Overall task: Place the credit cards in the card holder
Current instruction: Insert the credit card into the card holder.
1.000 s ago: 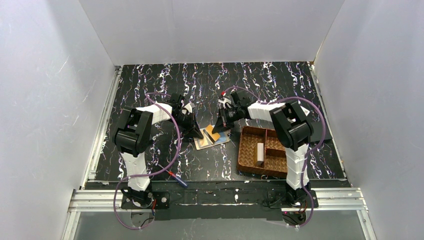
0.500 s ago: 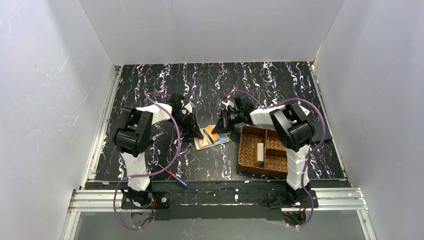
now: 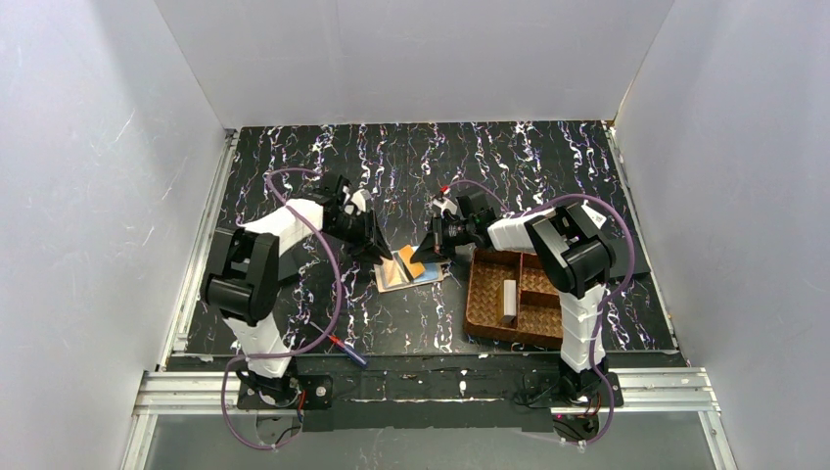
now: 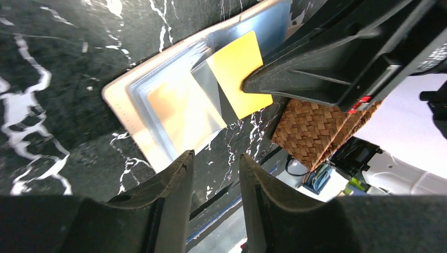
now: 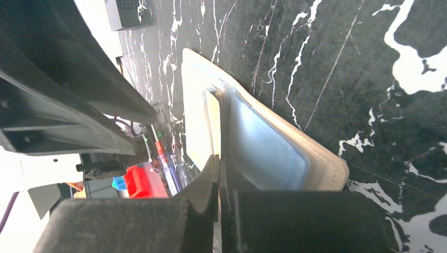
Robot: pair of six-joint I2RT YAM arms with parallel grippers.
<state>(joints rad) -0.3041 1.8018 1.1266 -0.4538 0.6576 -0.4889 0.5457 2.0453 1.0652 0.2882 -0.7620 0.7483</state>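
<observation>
The card holder lies open on the table, showing a tan border and bluish clear sleeves; it also shows in the left wrist view and the right wrist view. My right gripper is shut on a yellow card, its near end over the holder's sleeve. In the right wrist view that gripper has the card edge-on between its fingers. A gold card sits in a sleeve. My left gripper is open and empty at the holder's left edge, also seen in its own view.
A brown woven divided basket holding a white block stands right of the holder, and shows in the left wrist view. A blue-and-red-handled screwdriver lies near the front edge. White walls enclose the table.
My left arm has swung its elbow out to the left and its gripper has drawn back slightly. The holder has shifted a little left. My right gripper keeps the card at the holder.
</observation>
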